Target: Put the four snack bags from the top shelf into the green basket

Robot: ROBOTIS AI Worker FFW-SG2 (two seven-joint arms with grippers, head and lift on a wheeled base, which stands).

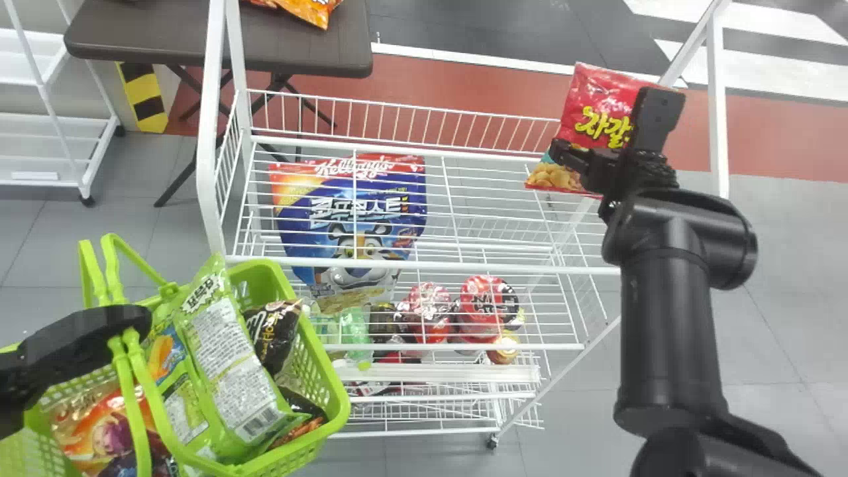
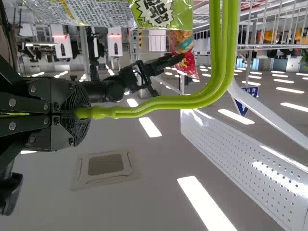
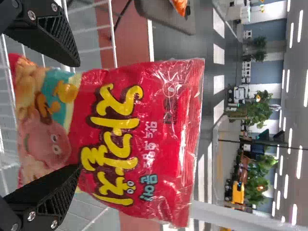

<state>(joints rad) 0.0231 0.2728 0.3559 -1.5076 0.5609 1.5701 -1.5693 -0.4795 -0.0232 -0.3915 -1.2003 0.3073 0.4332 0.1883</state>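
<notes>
Fingers [image 1: 660, 109] apart, my right gripper [image 1: 611, 126] sits at the red snack bag [image 1: 596, 93], upper right; lower left, my left gripper [image 1: 129, 320] clamps the handles [image 1: 138, 384] of the green basket [image 1: 339, 404].

Shop-like space, wire shelving [image 1: 424, 269]

So the snack bag [image 1: 589, 99] near the far right corner of the shelf [image 1: 424, 267] is bright red, fat yellow letters outlined dark, plus a teal patch and golden snack art down low. Shelf's a plain white wire grid. Cereal bag [image 1: 301, 232] toward its left edge is deep blue, red band, orangey-yellow corner. Basket [image 1: 339, 397] is loud lime green, lattice-patterned; black bag [image 1: 268, 338] by its far right corner, green bag [image 1: 232, 371] with a white panel mid-basket.
</notes>
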